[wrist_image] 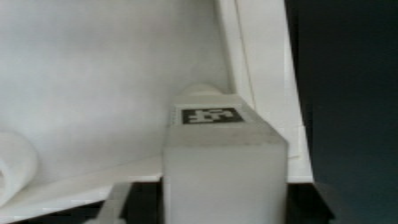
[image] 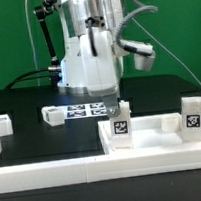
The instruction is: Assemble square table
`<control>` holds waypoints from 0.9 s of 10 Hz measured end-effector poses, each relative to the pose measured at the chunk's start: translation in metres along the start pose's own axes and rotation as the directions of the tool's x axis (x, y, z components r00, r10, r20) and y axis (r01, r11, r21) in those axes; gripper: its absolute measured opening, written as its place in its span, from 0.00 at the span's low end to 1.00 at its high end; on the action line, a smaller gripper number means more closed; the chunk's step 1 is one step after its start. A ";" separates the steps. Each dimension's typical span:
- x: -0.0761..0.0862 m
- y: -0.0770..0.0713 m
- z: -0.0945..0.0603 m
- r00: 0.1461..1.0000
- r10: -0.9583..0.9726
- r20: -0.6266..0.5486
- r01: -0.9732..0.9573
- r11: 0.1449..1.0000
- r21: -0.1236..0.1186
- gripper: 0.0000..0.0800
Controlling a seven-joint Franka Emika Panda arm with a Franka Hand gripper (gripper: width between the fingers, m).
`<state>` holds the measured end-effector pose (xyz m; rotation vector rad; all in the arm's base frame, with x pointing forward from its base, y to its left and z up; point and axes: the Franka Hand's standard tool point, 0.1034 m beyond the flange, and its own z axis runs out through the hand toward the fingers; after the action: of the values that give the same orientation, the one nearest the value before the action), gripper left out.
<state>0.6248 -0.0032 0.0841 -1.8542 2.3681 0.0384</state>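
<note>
Nearest the lens, the tabletop lay on the table, the end effector clamped on an upright leg at its corner; I judged insertion underway, needing alignment, then rotation.

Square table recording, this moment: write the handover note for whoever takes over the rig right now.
Gripper: shut on the held leg, which is upright over the tabletop, at its corner on the exterior view's left. The wrist view shows it close beside the rim.
Right leg: stands upright at the tabletop's end on the exterior view's right. Whether it is fastened cannot be told.
Two loose legs on the black table: far-left leg and middle leg, the latter next to the marker board.
Left to do: probably seat the held leg, check the right leg, then fetch and fit the two loose ones.
</note>
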 end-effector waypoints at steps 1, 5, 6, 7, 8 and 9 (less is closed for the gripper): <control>0.000 0.000 0.000 1.000 0.013 0.002 -0.013 1.000 -0.001 0.36; 0.000 0.000 0.001 1.000 0.022 0.002 -0.022 1.000 -0.002 0.66; -0.001 0.001 0.000 0.999 -0.044 0.008 0.044 0.999 -0.016 0.66; -0.002 0.000 0.000 0.989 -0.150 0.011 0.151 0.988 -0.025 0.78; -0.003 -0.001 0.000 0.970 -0.244 0.016 0.244 0.969 -0.029 0.80; -0.003 -0.001 0.000 0.950 -0.312 0.018 0.312 0.950 -0.027 0.80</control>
<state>0.6268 -0.0006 0.0848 -2.2113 2.0462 0.0530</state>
